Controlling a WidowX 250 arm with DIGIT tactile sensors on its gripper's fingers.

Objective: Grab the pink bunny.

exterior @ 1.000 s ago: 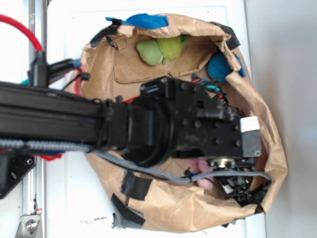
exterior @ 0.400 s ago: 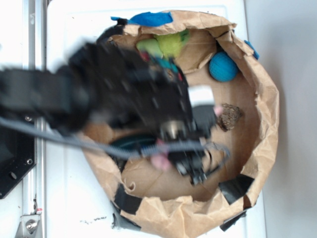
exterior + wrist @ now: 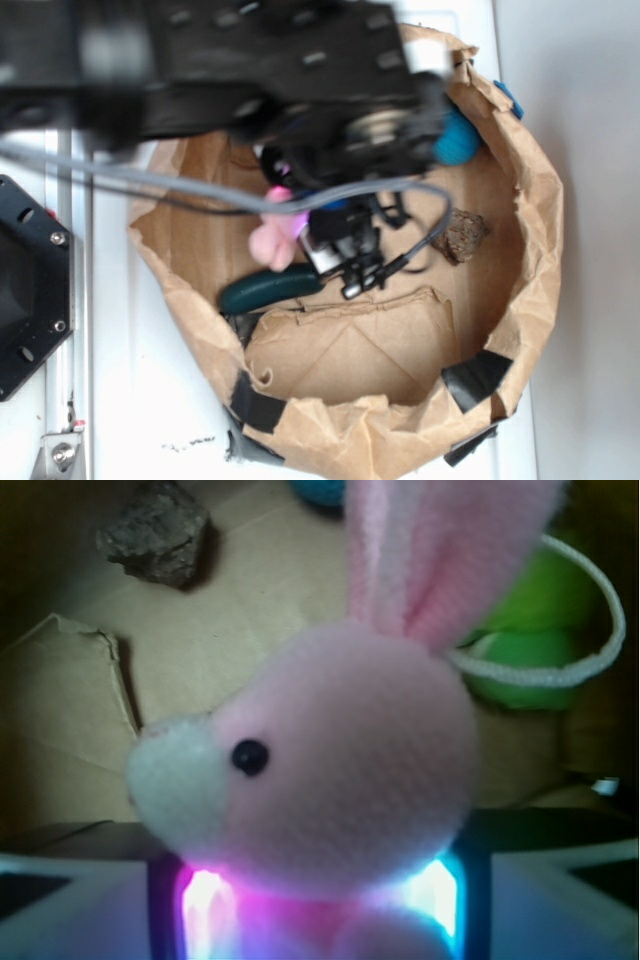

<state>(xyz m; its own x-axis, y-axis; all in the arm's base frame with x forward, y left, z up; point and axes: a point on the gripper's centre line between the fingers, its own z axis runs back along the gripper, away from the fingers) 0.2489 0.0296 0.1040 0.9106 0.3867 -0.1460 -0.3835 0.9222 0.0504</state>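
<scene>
Wrist camera showed the pink bunny [image 3: 330,780] filling the frame, head in profile (one black eye, cream muzzle, ears up), its lower body pinched between two lit pads [image 3: 205,905] glowing pink and blue. Behind it lay a brown rock [image 3: 155,532] and a green toy [image 3: 535,630]. Exterior camera showed instead the paper bag [image 3: 540,250], a dark green cucumber-like toy and the blurred gripper [image 3: 335,240], clamped on the bunny [image 3: 272,238], which protruded from its left side.
</scene>
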